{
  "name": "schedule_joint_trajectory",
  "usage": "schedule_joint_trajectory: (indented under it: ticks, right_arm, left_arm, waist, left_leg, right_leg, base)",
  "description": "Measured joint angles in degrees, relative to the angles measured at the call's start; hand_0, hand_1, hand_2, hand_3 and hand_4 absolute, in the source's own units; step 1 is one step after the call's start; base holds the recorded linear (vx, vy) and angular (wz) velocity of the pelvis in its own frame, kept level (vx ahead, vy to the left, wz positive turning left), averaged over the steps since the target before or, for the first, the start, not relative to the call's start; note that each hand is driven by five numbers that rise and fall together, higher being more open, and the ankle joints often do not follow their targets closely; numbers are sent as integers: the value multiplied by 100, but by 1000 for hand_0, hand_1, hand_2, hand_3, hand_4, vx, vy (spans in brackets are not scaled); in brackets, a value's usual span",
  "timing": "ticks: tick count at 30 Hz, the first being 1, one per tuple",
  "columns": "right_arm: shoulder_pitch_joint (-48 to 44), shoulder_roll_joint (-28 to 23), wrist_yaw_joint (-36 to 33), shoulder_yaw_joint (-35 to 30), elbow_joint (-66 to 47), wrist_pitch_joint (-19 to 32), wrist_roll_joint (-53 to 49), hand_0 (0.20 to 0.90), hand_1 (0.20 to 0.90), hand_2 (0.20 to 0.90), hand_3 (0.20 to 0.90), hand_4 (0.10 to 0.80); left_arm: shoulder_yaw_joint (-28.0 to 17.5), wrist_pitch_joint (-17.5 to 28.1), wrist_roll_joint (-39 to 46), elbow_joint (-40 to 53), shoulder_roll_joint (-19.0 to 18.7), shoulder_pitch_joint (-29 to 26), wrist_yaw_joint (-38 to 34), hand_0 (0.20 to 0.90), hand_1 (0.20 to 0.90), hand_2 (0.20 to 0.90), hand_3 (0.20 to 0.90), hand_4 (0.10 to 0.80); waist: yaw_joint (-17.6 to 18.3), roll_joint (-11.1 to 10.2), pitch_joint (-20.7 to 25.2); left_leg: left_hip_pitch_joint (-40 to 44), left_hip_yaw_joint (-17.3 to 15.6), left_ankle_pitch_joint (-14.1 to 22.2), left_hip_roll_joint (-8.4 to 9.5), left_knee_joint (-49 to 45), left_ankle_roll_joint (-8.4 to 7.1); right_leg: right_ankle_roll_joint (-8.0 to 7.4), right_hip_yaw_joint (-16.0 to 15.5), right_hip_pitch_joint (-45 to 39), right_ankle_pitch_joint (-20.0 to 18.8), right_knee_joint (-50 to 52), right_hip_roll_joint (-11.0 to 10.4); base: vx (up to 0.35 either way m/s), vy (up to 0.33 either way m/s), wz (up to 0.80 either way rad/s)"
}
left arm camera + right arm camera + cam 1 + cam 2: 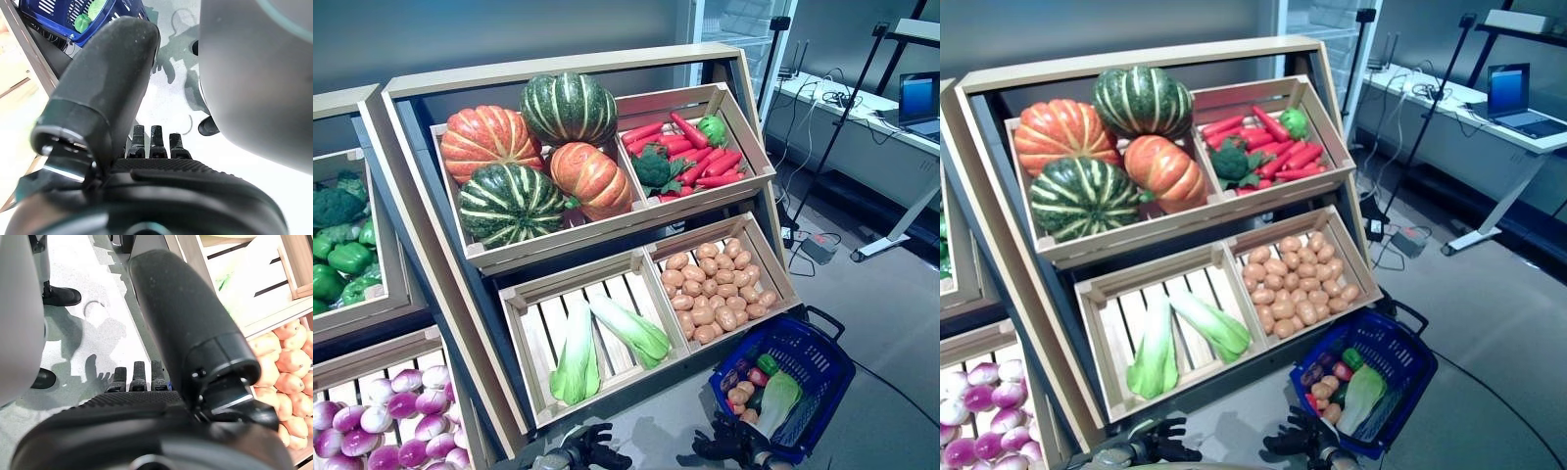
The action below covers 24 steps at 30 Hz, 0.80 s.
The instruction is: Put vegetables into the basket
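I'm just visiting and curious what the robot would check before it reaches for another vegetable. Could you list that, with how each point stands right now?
1. Left hand free: ok, fingers relaxed, holding nothing.
2. Right hand free: ok, relaxed and holding nothing.
3. Blue basket within view, on the floor at the robot's right: ok.
4. Room left in the basket: ok, vegetables fill only its near part.
5. Vegetables available: ok, two bok choy in the lower left crate, potatoes beside them.
6. Path to the crates clear: ok, nothing lies between hands and shelf.
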<state>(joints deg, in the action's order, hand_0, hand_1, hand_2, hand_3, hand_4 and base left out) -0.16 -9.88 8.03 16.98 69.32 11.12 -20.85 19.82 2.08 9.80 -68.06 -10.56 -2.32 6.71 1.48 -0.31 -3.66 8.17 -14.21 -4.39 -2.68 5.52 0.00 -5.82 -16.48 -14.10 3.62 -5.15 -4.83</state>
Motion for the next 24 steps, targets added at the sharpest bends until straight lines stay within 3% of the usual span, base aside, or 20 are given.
schedule_joint_trajectory:
  ticks: [15,24]
  right_arm:
    - [27,-43,14,224,-51,455,231,900,900,900,900,800]
    - [28,-43,-427,212,-51,561,252,900,900,900,900,800]
  left_arm:
    - [3,6,-9,2,0,-4,68,900,900,900,900,800]
    - [7,9,-9,4,3,-13,66,900,900,900,900,800]
  waist:
    - [-1,15,-14]
    - [10,54,-56]
  left_leg:
    - [-22,1,1,-1,1,-1]
    - [-26,-2,1,-1,1,-1]
  right_leg:
    - [-1,0,22,1,-14,0]
    - [-1,3,29,1,-15,0]
  base:
    - [0,0,0]
    - [0,0,0]
